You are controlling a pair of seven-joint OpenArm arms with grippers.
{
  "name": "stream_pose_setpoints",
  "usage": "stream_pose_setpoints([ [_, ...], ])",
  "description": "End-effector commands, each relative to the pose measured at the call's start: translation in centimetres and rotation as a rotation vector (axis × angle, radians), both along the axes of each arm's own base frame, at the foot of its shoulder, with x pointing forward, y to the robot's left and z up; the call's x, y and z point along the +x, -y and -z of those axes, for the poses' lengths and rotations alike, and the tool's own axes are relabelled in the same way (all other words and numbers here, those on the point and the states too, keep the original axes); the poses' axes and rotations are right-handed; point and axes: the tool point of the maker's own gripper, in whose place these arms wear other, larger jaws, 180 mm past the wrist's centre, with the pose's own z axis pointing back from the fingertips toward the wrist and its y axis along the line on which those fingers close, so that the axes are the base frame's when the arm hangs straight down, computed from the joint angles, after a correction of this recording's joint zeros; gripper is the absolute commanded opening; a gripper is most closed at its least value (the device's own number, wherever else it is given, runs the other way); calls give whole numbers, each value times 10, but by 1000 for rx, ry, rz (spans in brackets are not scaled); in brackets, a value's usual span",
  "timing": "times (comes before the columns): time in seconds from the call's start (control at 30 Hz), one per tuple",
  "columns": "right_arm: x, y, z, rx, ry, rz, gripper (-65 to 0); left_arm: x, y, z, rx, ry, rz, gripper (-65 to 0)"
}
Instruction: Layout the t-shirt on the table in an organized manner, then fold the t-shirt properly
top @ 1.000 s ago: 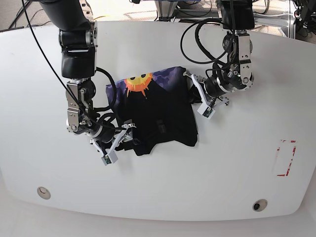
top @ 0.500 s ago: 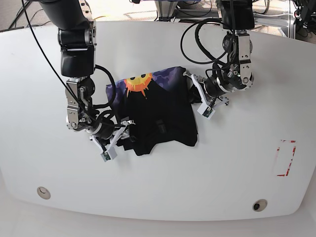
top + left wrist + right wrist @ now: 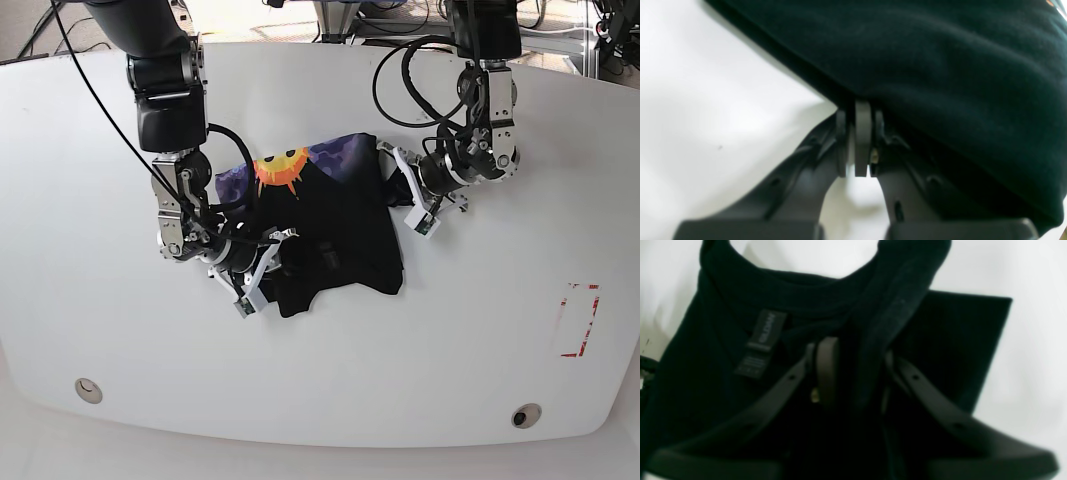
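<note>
Right arm: stands at the left of the base view, reaching down and inward to the near-left edge of the t-shirt [image 3: 325,225].
Right end effector [image 3: 272,252]: fingers straddle a raised ridge of black cloth at the collar; left finger [image 3: 826,368] pressed against the fold, right finger partly hidden behind it; whether clamped fully on the cloth cannot be told.
Collar area: neck opening visible in the right wrist view, with a dark sewn label [image 3: 761,343] lying flat inside it, left of the fingers; label text too blurred to read.
T-shirt: bunched and partly folded on the bench [image 3: 470,330], slightly left of centre; black body toward the near side, a purple patch with an orange sun print [image 3: 281,168] along the far edge.
Bench: glossy white top; a round hole [image 3: 88,389] near the left front edge, another [image 3: 525,414] near the right front edge; red dashed rectangle [image 3: 578,320] at the far right, well apart from the t-shirt.
Left arm: stands at the right of the base view, bent toward the far-right edge of the t-shirt.
Left end effector [image 3: 393,180]: fingers brought together, tips [image 3: 863,133] tucked at the hem where the cloth meets the bench; cloth drapes over and beyond the tips, pinched cloth between them not discernible.
</note>
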Motion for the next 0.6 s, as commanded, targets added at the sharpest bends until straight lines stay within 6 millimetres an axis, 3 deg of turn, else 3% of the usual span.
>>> stream_pose_setpoints([
  [0.0,17,3,-23,25,65,13,-587,-13,-16,19,118,-78,15,-633],
  [0.13,17,4,-24,22,68,15,-645,-13,-16,19,118,-78,15,-633],
  [0.57,24,24,-48,-36,125,16,-650,-14,-22,21,131,-84,13,-633],
])
